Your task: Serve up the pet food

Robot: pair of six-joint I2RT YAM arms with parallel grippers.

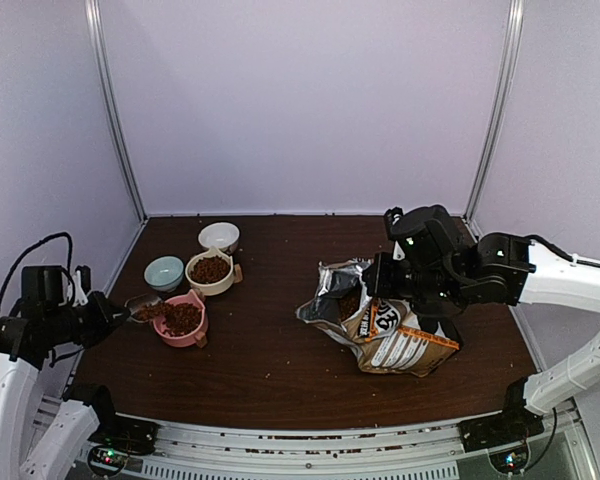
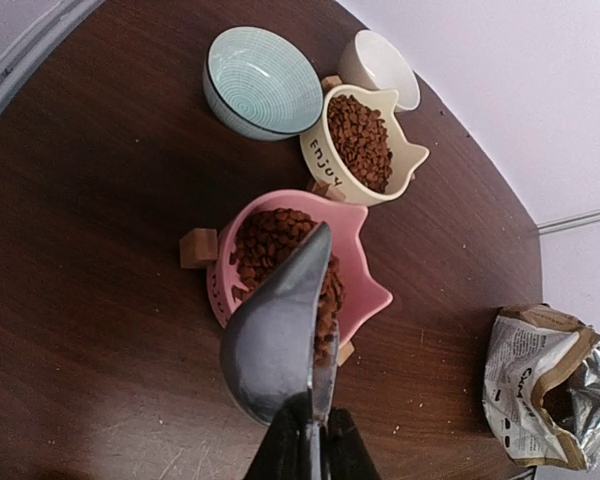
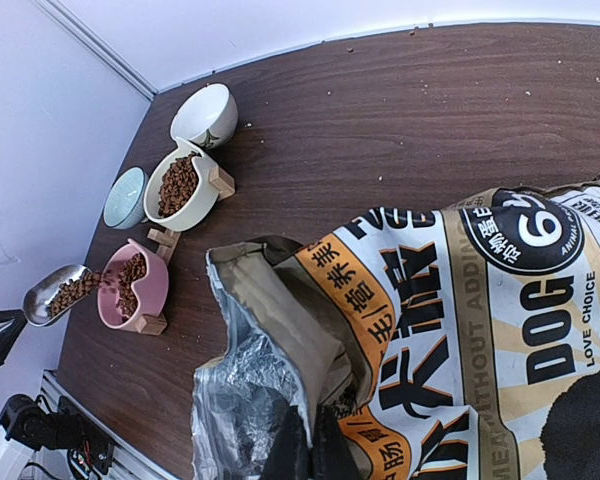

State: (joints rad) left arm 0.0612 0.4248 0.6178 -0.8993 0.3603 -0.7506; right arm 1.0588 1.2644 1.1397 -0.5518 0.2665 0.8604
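Pet food [image 2: 270, 240] fills a pink cat-shaped bowl [image 2: 365, 275] at the table's left. My left gripper [image 2: 315, 440] is shut on the handle of a metal scoop [image 2: 270, 340], tilted on its side over that bowl, with kibble sliding off its lip. From the right wrist view the scoop [image 3: 55, 295] still holds kibble beside the pink bowl [image 3: 145, 295]. My right gripper [image 3: 310, 450] is shut on the open rim of the printed foil bag [image 3: 480, 320], holding its mouth up. The bag [image 1: 380, 325] stands right of centre.
A cream bowl [image 2: 320, 150] full of kibble stands behind the pink one. An empty blue bowl [image 2: 263, 80] and an empty white bowl [image 2: 375, 65] stand beside it. Stray crumbs dot the dark wood table [image 1: 270, 360]. White walls close in the back and sides.
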